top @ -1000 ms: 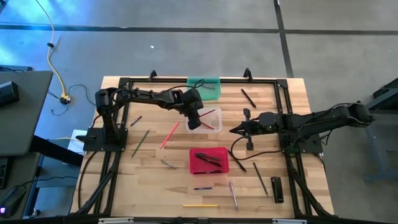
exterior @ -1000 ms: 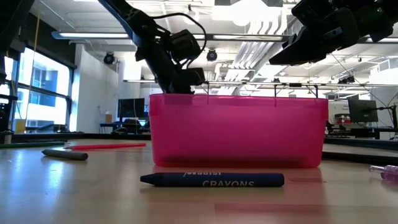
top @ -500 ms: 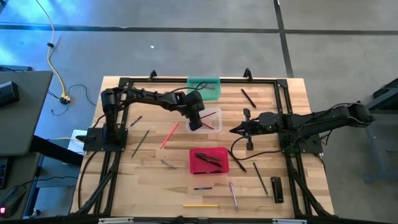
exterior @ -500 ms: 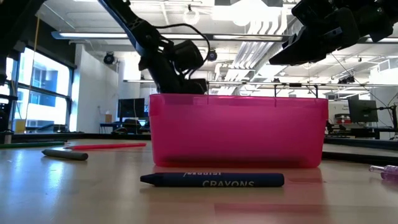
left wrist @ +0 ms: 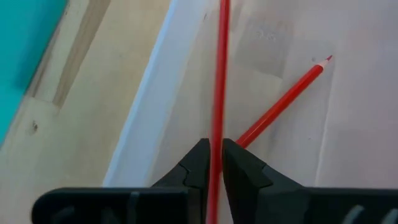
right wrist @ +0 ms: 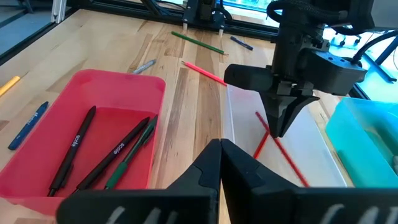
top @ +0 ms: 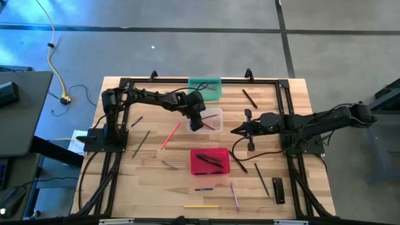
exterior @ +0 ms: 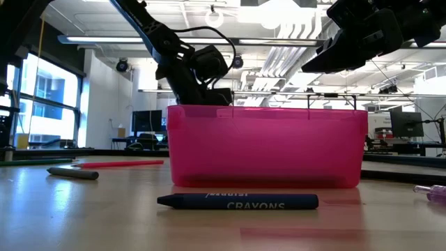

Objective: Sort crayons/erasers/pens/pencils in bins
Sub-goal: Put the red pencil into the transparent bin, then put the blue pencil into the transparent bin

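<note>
Looking level across the desk (exterior: 83,216), most of the work is hidden behind the red bin (exterior: 265,146), whose wall blocks the clear bin and the left gripper's tips; only the dark left arm is seen dropping behind its rim, and a blue crayon (exterior: 237,202) lies along the front of that wall. From above, the left gripper (top: 196,124) is placed over the clear bin (top: 214,114), just beyond the red bin, and its fingers (left wrist: 239,168) are seen in the left wrist view slightly open over a red pencil (left wrist: 219,93), seen thin between the two tips. The pencil's long axis runs straight ahead of the fingers, along the bin's white wall, with its far end cut off by the picture's edge, so its tip cannot be made out. A second red pencil (left wrist: 283,102) lies flat on the clear bin's floor, slanted across the first one, its sharpened point turned away from the fingers. Beyond the clear bin from the red bin stands the teal bin (top: 204,84). Inside the red bin, dark pens (right wrist: 78,146) lie roughly parallel, aslant to its walls. The right gripper (top: 234,132) waits beside the clear bin, on the side away from the left arm, its fingers pressed together on nothing.
</note>
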`<action>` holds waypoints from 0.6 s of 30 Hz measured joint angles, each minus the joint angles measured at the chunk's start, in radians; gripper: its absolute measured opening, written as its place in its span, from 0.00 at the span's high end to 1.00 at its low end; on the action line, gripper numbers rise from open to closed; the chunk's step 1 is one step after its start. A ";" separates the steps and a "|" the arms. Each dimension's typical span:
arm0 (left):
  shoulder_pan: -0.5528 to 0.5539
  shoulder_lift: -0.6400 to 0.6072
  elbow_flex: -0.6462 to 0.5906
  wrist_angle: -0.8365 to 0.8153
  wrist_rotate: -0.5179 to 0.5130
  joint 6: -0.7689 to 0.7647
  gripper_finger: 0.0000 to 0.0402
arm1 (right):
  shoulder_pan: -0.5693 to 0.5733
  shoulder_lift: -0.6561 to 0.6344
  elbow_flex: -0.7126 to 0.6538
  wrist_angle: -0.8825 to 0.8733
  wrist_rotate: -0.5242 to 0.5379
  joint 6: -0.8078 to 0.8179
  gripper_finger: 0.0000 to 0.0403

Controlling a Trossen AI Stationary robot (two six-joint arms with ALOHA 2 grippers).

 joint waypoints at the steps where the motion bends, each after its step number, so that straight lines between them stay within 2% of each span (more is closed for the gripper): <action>1: 0.000 0.000 0.000 0.002 -0.001 0.004 0.91 | 0.000 0.000 0.000 0.000 0.000 0.000 1.00; 8: 0.000 -0.048 0.000 -0.007 -0.001 0.057 0.88 | 0.000 0.000 0.000 0.000 0.000 0.000 1.00; 15: -0.020 -0.160 -0.001 0.012 -0.048 0.092 0.95 | 0.000 0.000 0.000 0.000 0.000 -0.002 1.00; 18: -0.038 -0.217 -0.034 0.091 -0.047 0.081 0.99 | 0.000 0.000 0.000 0.000 0.000 -0.002 1.00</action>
